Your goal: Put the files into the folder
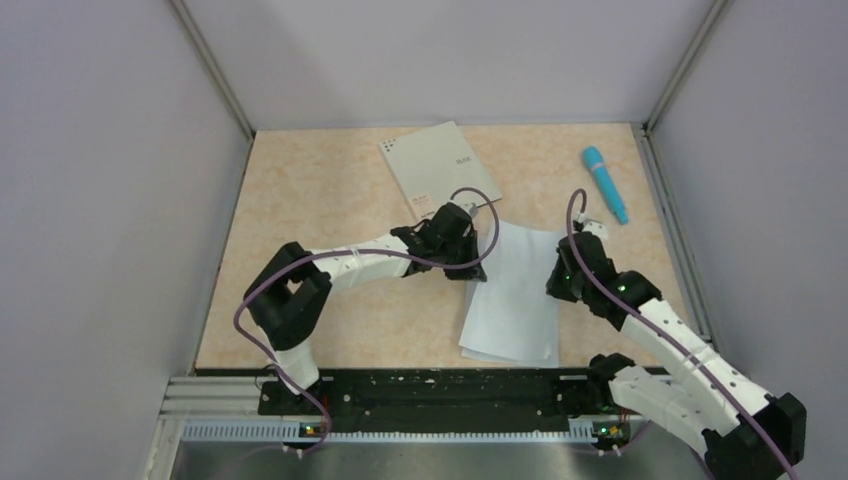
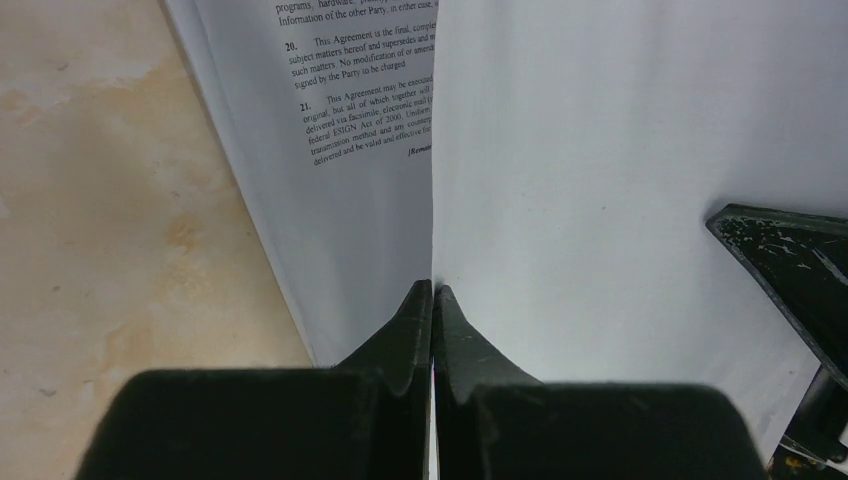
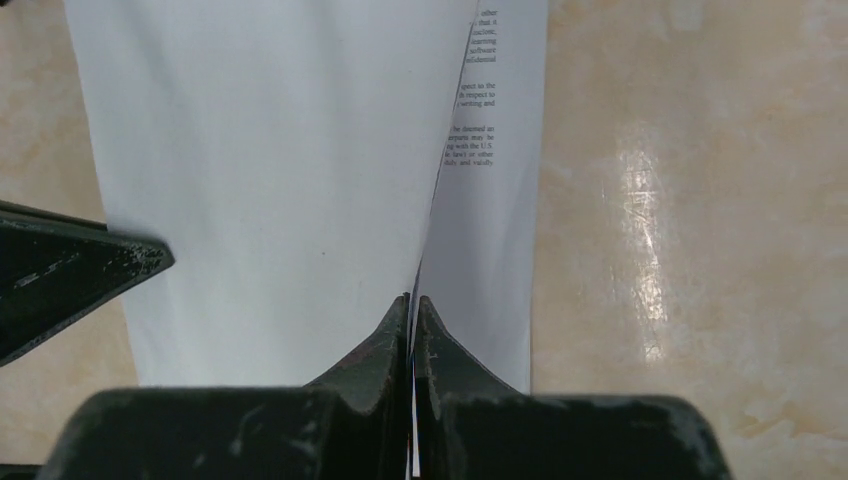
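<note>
The files (image 1: 512, 300), white sheets, lie stacked in the middle of the table, nearer the right. My left gripper (image 1: 468, 262) is at their left edge and my right gripper (image 1: 562, 276) at their far right edge. In the left wrist view the left gripper (image 2: 433, 289) is shut on the edge of a blank top sheet (image 2: 620, 170), above a printed sheet (image 2: 345, 110). The right gripper (image 3: 412, 300) is shut on the same blank sheet (image 3: 280, 170), whose edge runs between its jaws, with a printed sheet (image 3: 495, 200) underneath. The folder (image 1: 440, 170) lies closed, grey side up, at the back.
A blue pen-like tool (image 1: 606, 183) lies at the back right near the side rail. Grey walls enclose the beige table (image 1: 330, 200) on three sides. Each wrist view shows the other gripper's black finger: one (image 2: 790, 270) at the right, one (image 3: 70, 275) at the left.
</note>
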Available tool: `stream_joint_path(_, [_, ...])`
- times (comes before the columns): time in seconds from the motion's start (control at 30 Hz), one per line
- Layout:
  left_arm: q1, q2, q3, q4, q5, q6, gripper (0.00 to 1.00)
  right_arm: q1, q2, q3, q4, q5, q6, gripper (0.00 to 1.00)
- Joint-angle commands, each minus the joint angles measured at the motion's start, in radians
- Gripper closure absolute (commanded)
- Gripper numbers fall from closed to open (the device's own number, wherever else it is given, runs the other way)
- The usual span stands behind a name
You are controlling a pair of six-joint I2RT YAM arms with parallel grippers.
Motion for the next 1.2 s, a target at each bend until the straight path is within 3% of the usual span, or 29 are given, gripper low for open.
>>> stream_joint_path(0.0, [-0.016,0.026,0.007,0.099,-0.046,-0.034,1.0,-0.008,0.074,-0.01,0.05,0.089,0.028,1.0])
stream_joint_path(0.1, [-0.018,0.055,0.005,0.096,-0.052,-0.037,1.0,-0.008,0.144,-0.016,0.075,0.127,0.027,1.0])
stream_joint_path(0.3, [-0.022,0.086,0.006,0.099,-0.054,-0.029,1.0,-0.011,0.214,-0.028,0.131,0.167,0.024,0.87])
stream_joint_path(0.53, [-0.022,0.12,0.015,0.082,-0.067,-0.025,1.0,-0.02,0.279,-0.049,0.18,0.167,0.014,0.81])
stream_joint_path(0.7, [-0.022,0.131,0.014,0.077,-0.086,-0.029,1.0,-0.031,0.309,-0.069,0.214,0.169,0.009,0.65])
stream_joint_path(1.0, [-0.022,0.144,0.022,0.058,-0.108,-0.031,1.0,-0.061,0.359,-0.078,0.261,0.169,-0.01,0.5])
stream_joint_path(1.17, [-0.022,0.13,0.024,0.046,-0.109,-0.018,0.84,-0.074,0.377,-0.081,0.271,0.168,-0.02,0.44])
